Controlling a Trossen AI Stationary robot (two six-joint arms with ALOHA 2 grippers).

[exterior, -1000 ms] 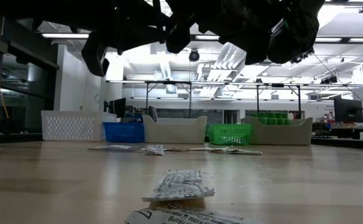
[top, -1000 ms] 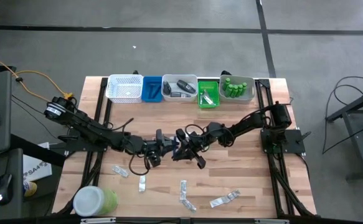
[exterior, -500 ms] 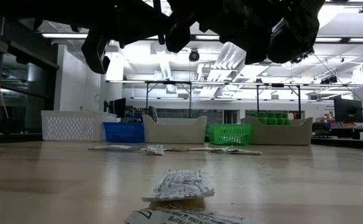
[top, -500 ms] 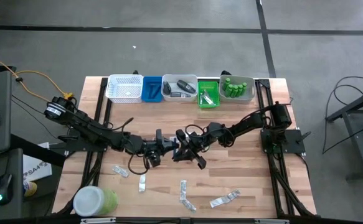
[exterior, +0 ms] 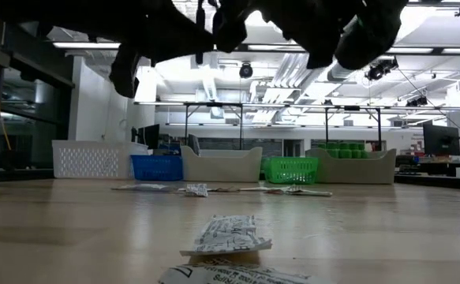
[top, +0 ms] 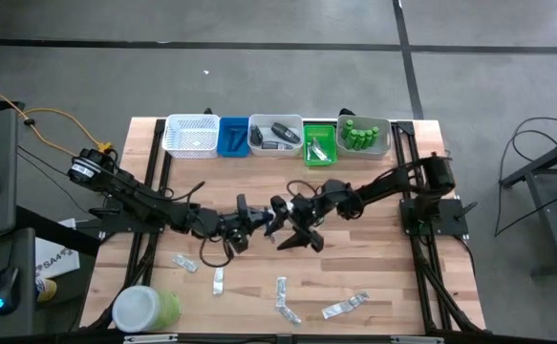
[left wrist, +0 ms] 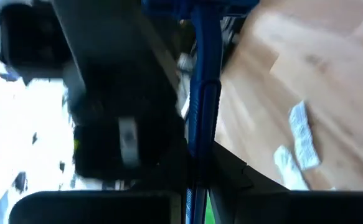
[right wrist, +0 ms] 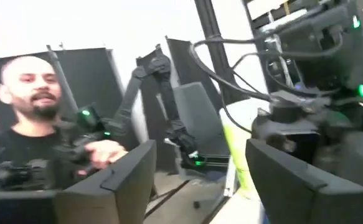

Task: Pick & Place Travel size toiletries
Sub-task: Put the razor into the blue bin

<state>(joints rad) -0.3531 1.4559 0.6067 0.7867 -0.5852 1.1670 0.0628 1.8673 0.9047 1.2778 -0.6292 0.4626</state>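
Note:
In the left wrist view a thin blue razor [left wrist: 205,106] runs away from my left gripper [left wrist: 197,200], which is shut on it above the table's middle [top: 262,223]. My right gripper [top: 297,229] hovers just to its right, open, with nothing between its fingers [right wrist: 200,180]. Several flat silvery sachets [top: 283,298] lie flat on the wood near the front edge. Green bottles [top: 362,134] stand in the far right tray. My left gripper pinches the razor's handle [left wrist: 198,177] between its two fingers, which lie level and point toward the table's right. The handle runs on past the fingertips along their line toward my right gripper. The razor is lifted clear of the table.
A row of trays [top: 275,136] lines the far edge: white basket [top: 192,134], blue, grey, green, grey. A big green jar with a white lid [top: 144,309] stands at the near left corner. A person [right wrist: 25,124] sits beyond the table.
My right gripper has opened, let go of the razor, and drawn back a little toward the table's right edge and up. The razor stays level in my left gripper, which has kept its place.

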